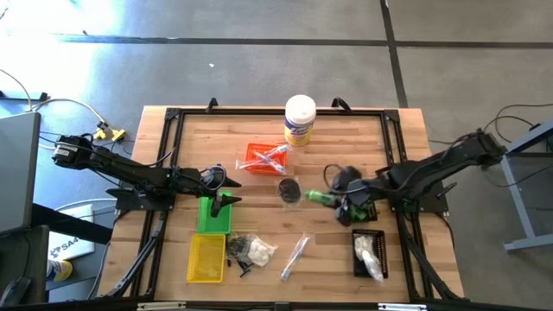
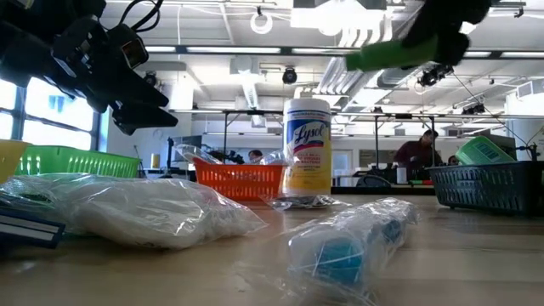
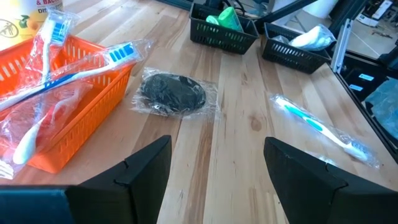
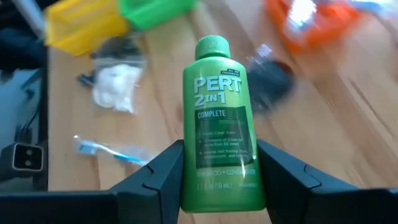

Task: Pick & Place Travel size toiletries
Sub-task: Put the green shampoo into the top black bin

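Two grippers: we are pinching the green bottle (image 4: 219, 124) in our right gripper (image 4: 217, 180) above the table, cap pointing away from the fingers, nearest the black tray (image 1: 363, 213), while our left gripper (image 3: 214, 168) is hanging spread by the green tray.

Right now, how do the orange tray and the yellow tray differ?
The orange tray holds bagged toothbrushes; the yellow tray looks empty. The orange tray sits mid-table by the Lysol canister; the yellow tray sits at the near edge. Both are small mesh trays.
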You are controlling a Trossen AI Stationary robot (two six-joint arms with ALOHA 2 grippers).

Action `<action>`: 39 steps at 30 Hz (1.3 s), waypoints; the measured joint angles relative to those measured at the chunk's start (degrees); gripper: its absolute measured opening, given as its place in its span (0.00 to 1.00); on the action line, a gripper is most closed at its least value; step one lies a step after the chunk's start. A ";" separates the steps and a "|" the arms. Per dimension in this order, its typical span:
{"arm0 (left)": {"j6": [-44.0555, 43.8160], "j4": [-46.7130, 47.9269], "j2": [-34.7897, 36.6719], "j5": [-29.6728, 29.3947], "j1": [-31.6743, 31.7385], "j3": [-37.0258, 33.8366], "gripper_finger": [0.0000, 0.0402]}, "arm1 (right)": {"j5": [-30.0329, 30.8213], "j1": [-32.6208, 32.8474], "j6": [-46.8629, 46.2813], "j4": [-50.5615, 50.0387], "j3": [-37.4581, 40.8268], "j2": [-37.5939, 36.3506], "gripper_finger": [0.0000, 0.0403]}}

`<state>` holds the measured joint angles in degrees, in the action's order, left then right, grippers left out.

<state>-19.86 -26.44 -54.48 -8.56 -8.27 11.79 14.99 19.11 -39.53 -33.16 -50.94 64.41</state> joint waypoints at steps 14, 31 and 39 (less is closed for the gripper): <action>0.00 0.00 0.00 0.00 0.00 0.00 0.62 | 10.38 0.00 -29.34 -29.08 -0.02 -4.11 0.40; -0.15 0.00 0.00 0.00 0.00 0.00 0.62 | 3.19 -0.04 -46.42 -28.59 12.68 -4.09 0.41; -0.17 0.00 0.00 0.00 0.00 0.00 0.62 | -1.00 0.01 -45.73 -28.04 12.70 -4.11 0.40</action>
<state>-20.03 -26.44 -54.48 -8.56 -8.27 11.79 13.99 19.12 -85.26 -61.20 -38.24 60.29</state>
